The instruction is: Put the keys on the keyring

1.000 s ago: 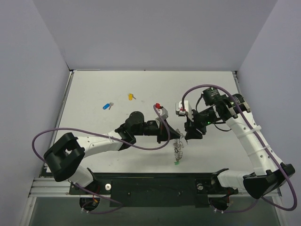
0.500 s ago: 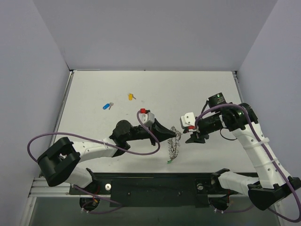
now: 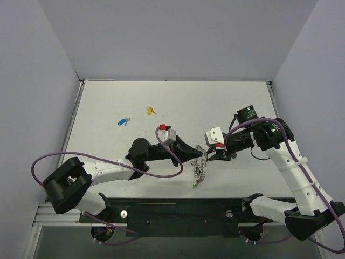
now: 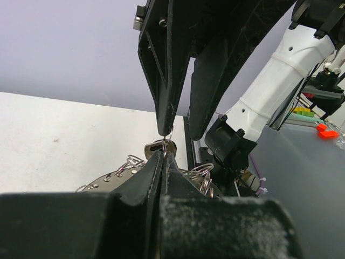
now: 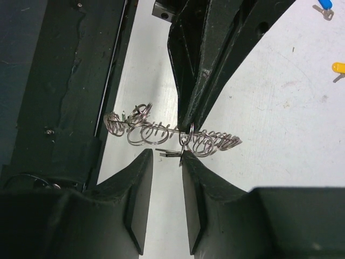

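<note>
The keyring (image 3: pixel 199 168) is a metal strip carrying several split rings, hanging in the air with a green key (image 3: pixel 193 186) at its low end. My left gripper (image 3: pixel 203 156) is shut on one ring of it; in the left wrist view (image 4: pixel 164 153) the ring (image 4: pixel 163 145) sits between its closed fingertips. My right gripper (image 3: pixel 212 157) is open, its tips just right of the held ring. In the right wrist view (image 5: pixel 165 157) the keyring (image 5: pixel 161 131) lies across just beyond its open fingers. A blue key (image 3: pixel 123 121) and a yellow key (image 3: pixel 150 110) lie on the table far left.
The white table (image 3: pixel 108 102) ends at a black front rail (image 3: pixel 178 210). Purple cables loop off both arms. The blue key (image 5: pixel 323 7) and yellow key (image 5: pixel 338 67) show at the right edge of the right wrist view. Grey walls stand left, right and behind.
My left arm turned a little and lifted the held keyring slightly higher. My right gripper turned and shifted slightly until its open tips reached the held ring.
</note>
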